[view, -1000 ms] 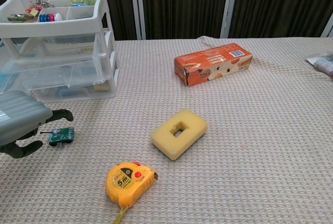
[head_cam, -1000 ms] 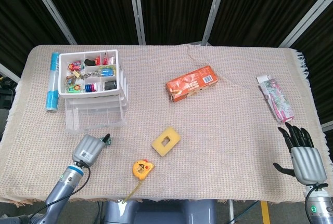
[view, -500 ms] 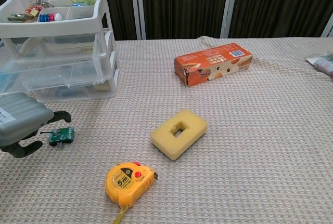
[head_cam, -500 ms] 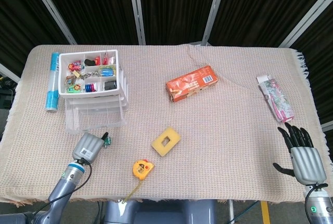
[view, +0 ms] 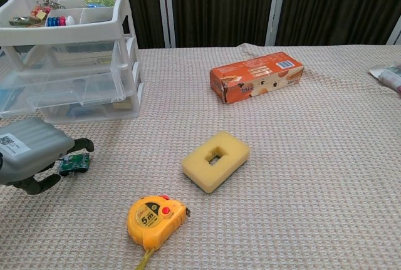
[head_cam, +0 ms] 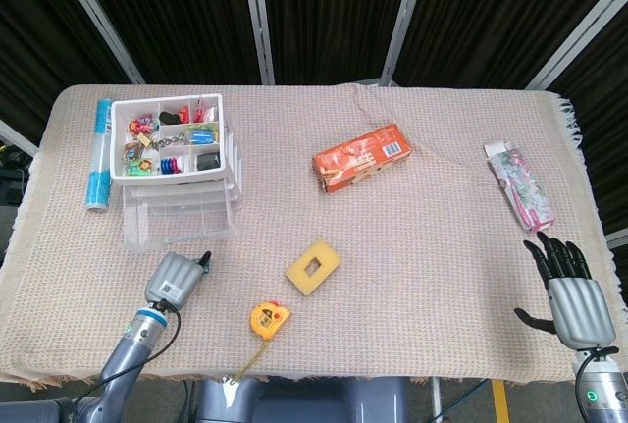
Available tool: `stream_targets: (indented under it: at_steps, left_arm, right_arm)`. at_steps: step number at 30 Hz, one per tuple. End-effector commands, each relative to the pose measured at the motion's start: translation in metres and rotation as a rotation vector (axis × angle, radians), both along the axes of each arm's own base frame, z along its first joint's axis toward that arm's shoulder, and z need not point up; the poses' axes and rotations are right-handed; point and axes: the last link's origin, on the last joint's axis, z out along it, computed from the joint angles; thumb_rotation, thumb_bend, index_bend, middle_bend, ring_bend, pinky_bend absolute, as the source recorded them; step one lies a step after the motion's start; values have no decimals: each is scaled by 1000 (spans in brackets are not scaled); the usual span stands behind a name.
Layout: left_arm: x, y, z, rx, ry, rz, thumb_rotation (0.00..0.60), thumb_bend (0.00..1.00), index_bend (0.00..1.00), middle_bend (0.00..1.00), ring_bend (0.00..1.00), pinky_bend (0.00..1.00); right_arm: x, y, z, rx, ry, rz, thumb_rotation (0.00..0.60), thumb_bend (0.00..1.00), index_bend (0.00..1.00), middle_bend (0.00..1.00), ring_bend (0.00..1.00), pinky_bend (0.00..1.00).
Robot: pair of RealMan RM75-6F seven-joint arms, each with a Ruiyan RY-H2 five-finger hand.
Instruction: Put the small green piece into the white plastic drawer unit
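The left hand sits low over the woven tablecloth with its fingers curled down around the small green piece; whether they actually pinch it I cannot tell, since the piece looks to be lying on the cloth, partly under the fingertips. So the pick-up seems barely begun, and the lift and delivery are left. The white plastic drawer unit stands just behind the hand, a clear drawer pulled out, its top tray full of trinkets. A yellow tape measure and a yellow sponge lie to the side, clear of that path. The right hand hovers spread over the table's near right corner.
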Motion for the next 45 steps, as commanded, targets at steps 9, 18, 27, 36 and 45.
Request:
stream_targets:
  at_steps: [9, 18, 27, 36, 45]
  left_arm:
    - [-1, 1, -6, 12, 9, -13, 600, 476, 187, 997, 850, 706]
    - [1, 0, -16, 6, 12, -26, 600, 475, 241, 997, 850, 706]
    - [-1, -1, -20, 17, -15, -26, 600, 476, 582, 997, 851, 706]
    - [-1, -1, -16, 30, -42, -36, 600, 494, 764, 997, 851, 706]
    - [-4, -2, -13, 25, -44, -35, 600, 500, 719, 997, 852, 706]
  right_arm:
    - [0, 0, 0, 2, -2, 2, 600, 0, 93, 0, 0, 0]
    - [1, 0, 0, 2, -6, 5, 600, 0, 94, 0, 0, 0]
    - [1, 1, 0, 1, -8, 7, 600, 0, 94, 0, 0, 0]
    - [1, 1, 0, 0, -8, 11, 600, 0, 95, 0, 0, 0]
    - [1, 1, 0, -3, -10, 12, 600, 0, 95, 0, 0, 0]
